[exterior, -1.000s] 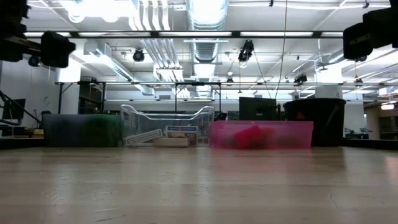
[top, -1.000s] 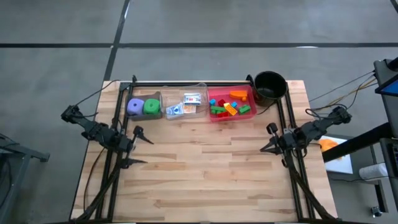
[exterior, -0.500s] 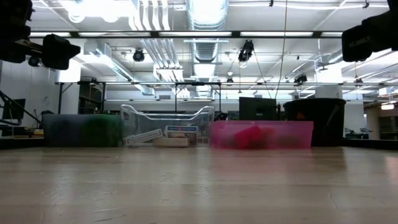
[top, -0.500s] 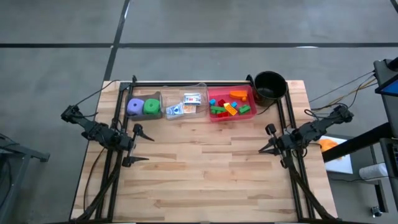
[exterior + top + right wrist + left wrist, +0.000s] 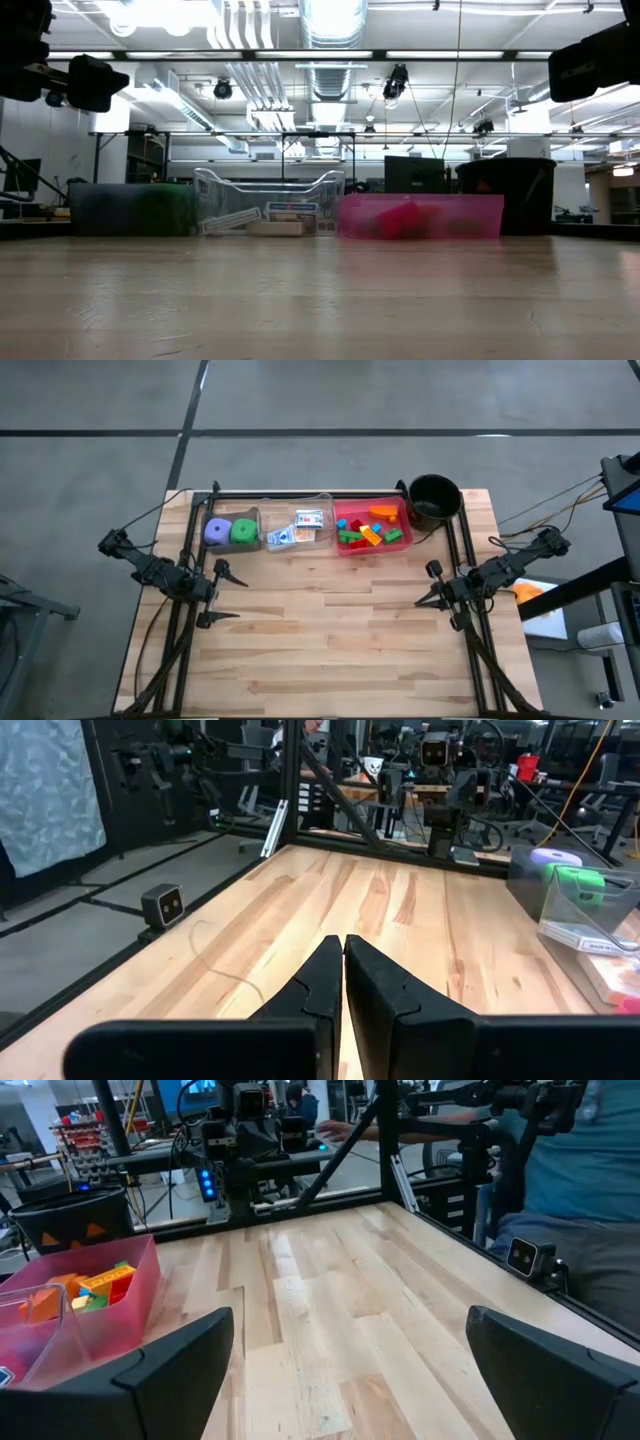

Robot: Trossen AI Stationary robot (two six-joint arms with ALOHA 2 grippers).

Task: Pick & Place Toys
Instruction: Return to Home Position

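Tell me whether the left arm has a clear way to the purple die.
Probably yes: the left gripper is open near the grey tray, and nothing covers the purple die in it.

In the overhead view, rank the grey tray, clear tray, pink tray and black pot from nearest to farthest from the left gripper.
From the left gripper, open, on the left side:
1. Grey tray, back left, nearest.
2. Clear tray, back, just left of centre.
3. Pink tray, back, right of centre.
4. Black pot, back right corner, farthest.
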